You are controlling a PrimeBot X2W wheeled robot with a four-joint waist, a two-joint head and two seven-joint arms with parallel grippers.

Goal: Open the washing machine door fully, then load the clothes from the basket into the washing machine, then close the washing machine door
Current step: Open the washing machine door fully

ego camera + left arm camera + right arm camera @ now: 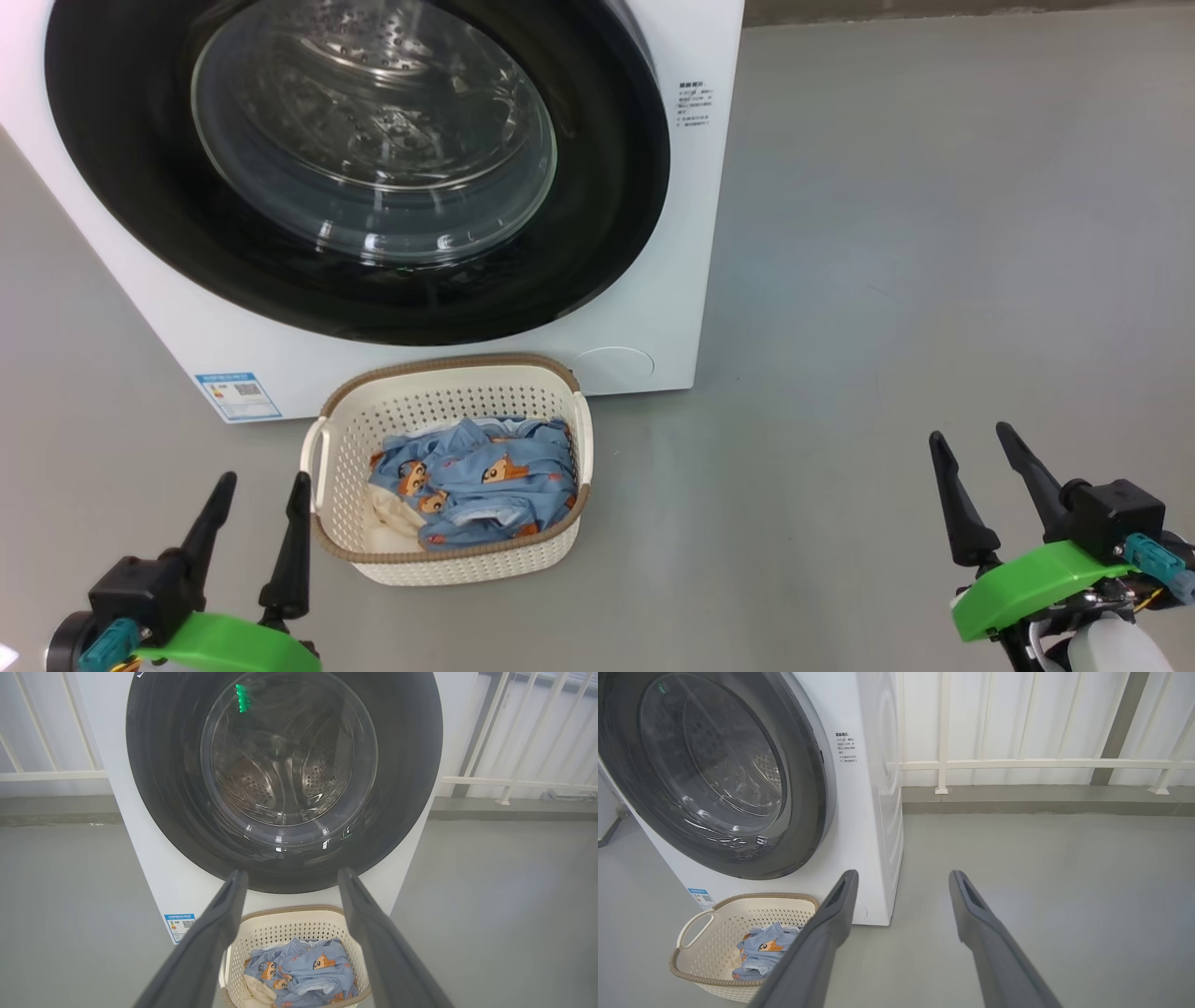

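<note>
- Left end effector [265, 478]: low at our left. Its two dark fingers are spread with nothing between them, and it hangs over the grey floor [887, 233].
- Energy label [238, 394]: a blue sticker on the lower front corner of the washing machine [653, 308], straight ahead of the left end effector and beyond its fingertips.
- Basket [448, 366]: it stands on the floor just right of the left end effector. Its near-left corner is close beside that end effector's inner finger; we see no contact. Its far rim is close up to the foot of the machine.
- Clothes [485, 476]: inside the basket, ahead and right of the left end effector. The light blue pieces with orange-brown animals are heaped toward the right side. A cream cloth [387, 513] lies at the near-left, partly under the blue.
- Washing machine door [607, 187]: closed flat against the machine front, ahead of and above the left end effector. In the left wrist view it sits centred beyond the spread fingers.
- Glass window [373, 131]: it bulges at the door's centre, and we see the steel drum [252, 784] through it.
- Right end effector [969, 434]: low at our right, fingers spread and empty, over bare floor. The basket is well apart to its left, and the machine is ahead and left.
- Railing [1017, 764]: white bars along the wall, far beyond the right end effector's fingertips.
</note>
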